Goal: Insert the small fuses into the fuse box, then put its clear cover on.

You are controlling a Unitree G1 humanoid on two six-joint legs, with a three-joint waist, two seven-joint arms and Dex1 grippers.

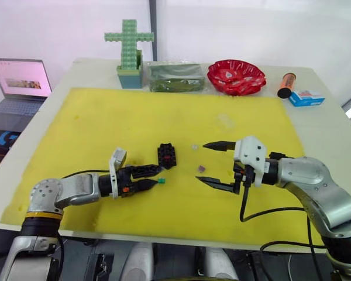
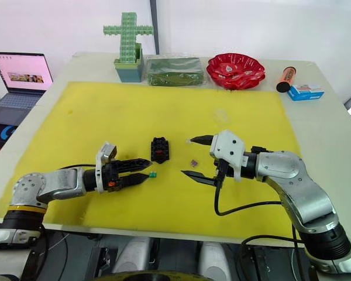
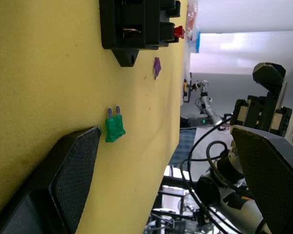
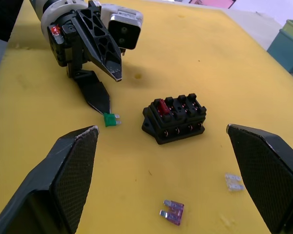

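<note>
Fuse box point(image 4: 175, 119) sits on the yellow mat point(image 1: 105, 129), roughly midway between its left and right edges and between its front and back edges, with a red fuse point(image 4: 160, 106) already seated in one end slot. Just off its front-left side the green fuse point(image 4: 111, 119) lies flat on the mat, touching the tip of the lower finger of my left gripper point(image 1: 154, 176), whose fingers are spread and hold nothing. To the right of the box lie the brownish-purple fuse point(image 4: 173, 212) and, a little farther back, the pale grey fuse point(image 4: 233, 181), both loose on the mat. My right gripper point(image 1: 213, 165) hovers over that side with its fingers wide apart and empty. Along the table's back edge stand a green block cross point(image 1: 128, 44), a green packet point(image 1: 175, 76), a red bowl point(image 1: 236, 76), an orange tube point(image 1: 286, 85) and a blue carton point(image 1: 306, 98). A laptop point(image 1: 20, 82) sits off the left edge.
</note>
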